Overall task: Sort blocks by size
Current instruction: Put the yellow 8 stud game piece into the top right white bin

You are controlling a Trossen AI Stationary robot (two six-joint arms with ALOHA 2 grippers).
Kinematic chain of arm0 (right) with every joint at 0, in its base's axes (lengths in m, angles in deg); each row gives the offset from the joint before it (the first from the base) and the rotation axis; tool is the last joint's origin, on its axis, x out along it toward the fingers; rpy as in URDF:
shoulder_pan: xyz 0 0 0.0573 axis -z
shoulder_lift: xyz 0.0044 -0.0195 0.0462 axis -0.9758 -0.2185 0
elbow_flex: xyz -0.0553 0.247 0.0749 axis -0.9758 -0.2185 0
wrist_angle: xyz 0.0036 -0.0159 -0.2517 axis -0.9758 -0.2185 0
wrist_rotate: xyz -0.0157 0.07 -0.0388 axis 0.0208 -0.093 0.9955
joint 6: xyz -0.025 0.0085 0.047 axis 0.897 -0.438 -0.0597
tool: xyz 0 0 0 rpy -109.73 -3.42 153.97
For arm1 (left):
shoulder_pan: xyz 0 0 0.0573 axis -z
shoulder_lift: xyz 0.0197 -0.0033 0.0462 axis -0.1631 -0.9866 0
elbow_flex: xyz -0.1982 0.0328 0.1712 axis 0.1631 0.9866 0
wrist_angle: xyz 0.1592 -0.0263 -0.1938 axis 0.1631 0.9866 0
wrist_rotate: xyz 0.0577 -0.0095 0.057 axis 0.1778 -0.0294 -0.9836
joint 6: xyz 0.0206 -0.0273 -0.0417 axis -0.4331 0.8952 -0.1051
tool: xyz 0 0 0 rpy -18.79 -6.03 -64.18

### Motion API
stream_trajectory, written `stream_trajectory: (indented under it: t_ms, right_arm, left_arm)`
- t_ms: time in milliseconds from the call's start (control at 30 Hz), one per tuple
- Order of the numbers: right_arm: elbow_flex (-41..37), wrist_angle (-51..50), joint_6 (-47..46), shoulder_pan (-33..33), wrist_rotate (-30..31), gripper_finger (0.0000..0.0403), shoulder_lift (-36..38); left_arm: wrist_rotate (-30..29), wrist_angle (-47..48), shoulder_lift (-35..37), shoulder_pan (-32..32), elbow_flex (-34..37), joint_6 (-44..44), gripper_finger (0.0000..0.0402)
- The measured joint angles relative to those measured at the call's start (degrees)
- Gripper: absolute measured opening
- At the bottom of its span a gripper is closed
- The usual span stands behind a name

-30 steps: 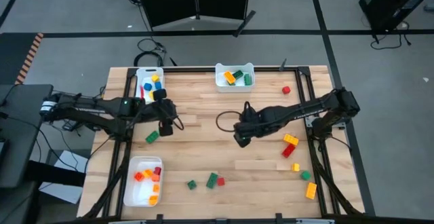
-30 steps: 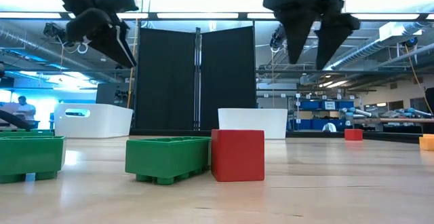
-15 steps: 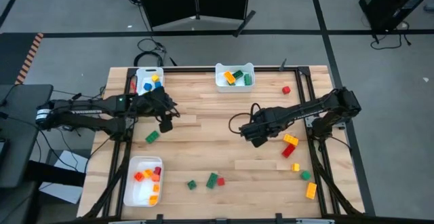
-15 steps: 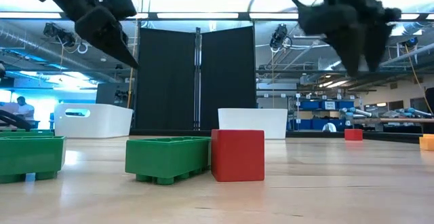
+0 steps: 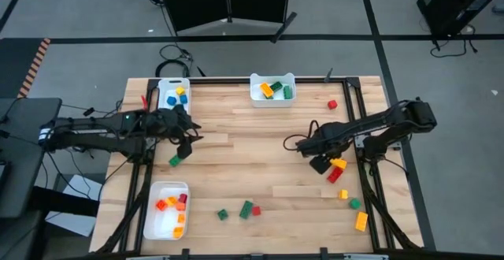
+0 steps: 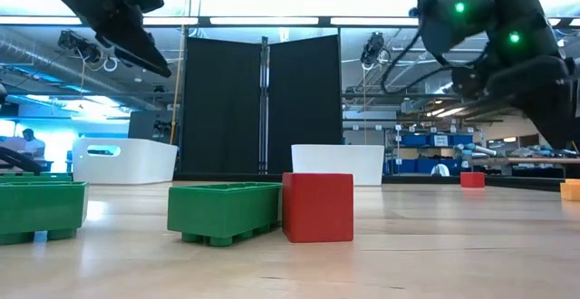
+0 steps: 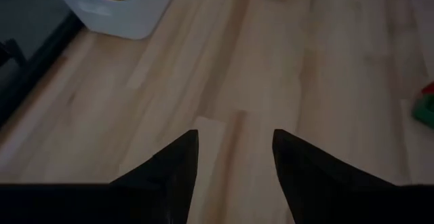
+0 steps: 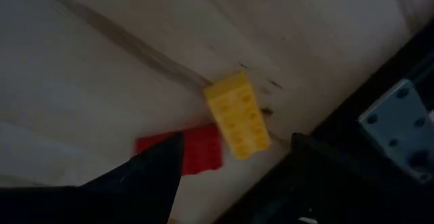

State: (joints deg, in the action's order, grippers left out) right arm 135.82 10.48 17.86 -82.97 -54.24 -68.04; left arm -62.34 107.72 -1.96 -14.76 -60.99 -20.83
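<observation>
My right gripper (image 8: 237, 142) hangs open over the table's right side, fingers pointing down. A yellow block (image 8: 237, 115) and a red block (image 8: 182, 153) lie flat on the wood under the gap, and it touches neither. The high view shows this gripper (image 5: 319, 162) just left of the yellow block (image 5: 337, 163) and the red block (image 5: 334, 175). My left gripper (image 7: 234, 136) is open and holds nothing above bare wood at the table's left (image 5: 187, 140). A green block (image 5: 176, 159) lies near it.
White trays holding blocks stand at the far left (image 5: 161, 96), far middle (image 5: 256, 93) and near left (image 5: 153, 213). Loose blocks lie at the near middle (image 5: 246, 209) and near right (image 5: 361, 221). A red block (image 5: 332, 104) sits at the far right. The metal frame (image 5: 364, 173) edges the table's right side.
My right gripper has travelled from the table's middle toward its right edge and sunk, tipping more steeply down, ending over the yellow and red blocks. My left gripper has drawn back a little toward the left edge and rolled. No block has moved.
</observation>
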Motion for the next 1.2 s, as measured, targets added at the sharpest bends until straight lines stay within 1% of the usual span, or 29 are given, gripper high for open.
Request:
stream_trajectory:
  t_ms: [100,200,333,533,733,800,867,1033,1067,1200]
  right_arm:
    - [-3.0,1.0,5.7,2.2,-0.2,0.0282,1.9]
    - [-5.7,3.3,11.7,4.5,-2.2,0.0281,3.4]
    - [-8.6,7.3,18.6,6.5,-4.4,0.0279,3.6]
    - [-12.7,11.5,22.1,7.9,-4.6,0.0279,2.2]
    - [-17.2,14.9,23.9,8.2,-7.4,0.0274,-0.4]
    - [-18.0,16.0,23.9,8.3,-8.4,0.0264,-1.0]
    - [-18.2,16.5,24.0,8.3,-8.8,0.0244,-1.6]
    - [-17.3,16.7,25.6,8.2,-9.1,0.0156,-2.0]
    - [-17.1,16.7,25.9,8.3,-9.1,0.0151,-1.9]
    - [-16.2,16.4,26.0,8.7,-8.4,0.0152,-2.0]
  left_arm:
    - [0.0,-0.2,0.0,1.7,0.0,1.9,0.0198]
    - [-0.1,-0.6,0.0,3.1,0.0,4.4,0.0198]
    - [-0.2,-0.7,0.0,4.8,0.0,7.3,0.0198]
    - [-0.3,-0.7,0.0,6.4,0.0,10.7,0.0198]
    - [-0.5,-1.1,-0.3,7.0,0.0,12.1,0.0198]
    - [-0.5,-1.0,-0.3,7.0,0.0,12.2,0.0198]
    - [-0.5,-1.0,-0.3,7.0,0.0,11.9,0.0198]
    - [-0.7,-1.2,-0.3,7.4,0.0,11.9,0.0198]
    - [-0.7,-1.4,-0.3,7.9,0.0,12.1,0.0198]
    - [-0.8,-1.7,0.6,11.3,0.0,12.2,0.0198]
